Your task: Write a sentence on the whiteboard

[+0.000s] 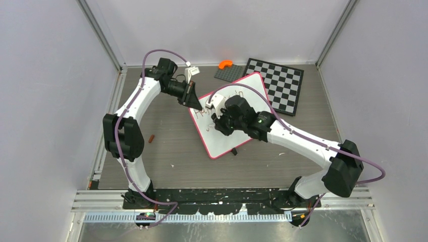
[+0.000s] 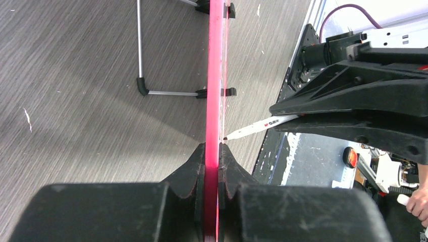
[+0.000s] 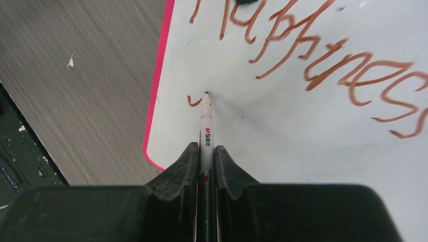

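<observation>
My right gripper [image 3: 206, 150] is clenched on the marker [image 3: 206, 123], whose barrel runs straight out between the fingers. Its tip touches the whiteboard [image 3: 303, 136] just beside a small hooked stroke [image 3: 192, 102], close to the pink frame. My left gripper [image 2: 212, 150] is clamped on the board's pink edge, one finger on each face, bracing it. The board lies askew in the middle of the table [image 1: 166, 151], between my two arms. Of the sentence [image 3: 308, 55], "Happiness" runs across the upper line in red-brown; I can't read anything past it from here. I judge that I am starting the second line, so most of the writing is yet to come. To do it well, I should press lightly and evenly, enough for the tip to mark but not so hard that it skids or bends the board, which seems to be propped on a wire leg [image 2: 141, 75]. The left clamp has to hold firm so that the pen's drag doesn't swing the board. The letters should match the size of those above and run parallel below them with a clear gap. I should lift cleanly between strokes and carry my fingers clear of the wet ink, since a smear is the likeliest fault.
</observation>
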`<state>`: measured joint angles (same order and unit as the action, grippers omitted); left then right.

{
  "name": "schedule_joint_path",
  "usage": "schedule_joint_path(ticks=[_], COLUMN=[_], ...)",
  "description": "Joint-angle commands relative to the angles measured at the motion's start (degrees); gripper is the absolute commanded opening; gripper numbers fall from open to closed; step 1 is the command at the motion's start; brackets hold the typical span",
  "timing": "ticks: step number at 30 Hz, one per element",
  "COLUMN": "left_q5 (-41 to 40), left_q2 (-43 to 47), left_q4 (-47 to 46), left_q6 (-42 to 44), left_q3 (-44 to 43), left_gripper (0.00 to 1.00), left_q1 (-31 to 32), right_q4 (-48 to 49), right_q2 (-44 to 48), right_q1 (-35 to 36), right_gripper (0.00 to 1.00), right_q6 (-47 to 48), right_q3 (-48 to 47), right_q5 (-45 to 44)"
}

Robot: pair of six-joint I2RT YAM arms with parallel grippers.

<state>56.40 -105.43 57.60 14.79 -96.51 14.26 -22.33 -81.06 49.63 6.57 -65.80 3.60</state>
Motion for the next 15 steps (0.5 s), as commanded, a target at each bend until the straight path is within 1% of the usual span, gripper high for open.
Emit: schedule_joint_path(ticks=[1,6,15], left_q5=[-7.8,-8.2,-8.4], left_q2=[-0.8,-0.5,-0.3], left_q4=[0.7,0.8,0.7], left_q6=[3.5,3.6,3.6], left_q3=[0.6,0.5,0.8], left_gripper=[0.0,0.0,0.0], left_q1=[0.1,0.1,0.1], right_q4=[2.1,1.0,-1.5], right_q2=[-0.3,-1.1,0.8], right_q1=[-0.4,-0.4,-0.2], right_gripper=[0.0,0.0,0.0], right_q6=[0.8,0.8,0.9], right_q3=[-5.1,-4.9,0.2], right_q5=[-2.4,-1.1,0.3])
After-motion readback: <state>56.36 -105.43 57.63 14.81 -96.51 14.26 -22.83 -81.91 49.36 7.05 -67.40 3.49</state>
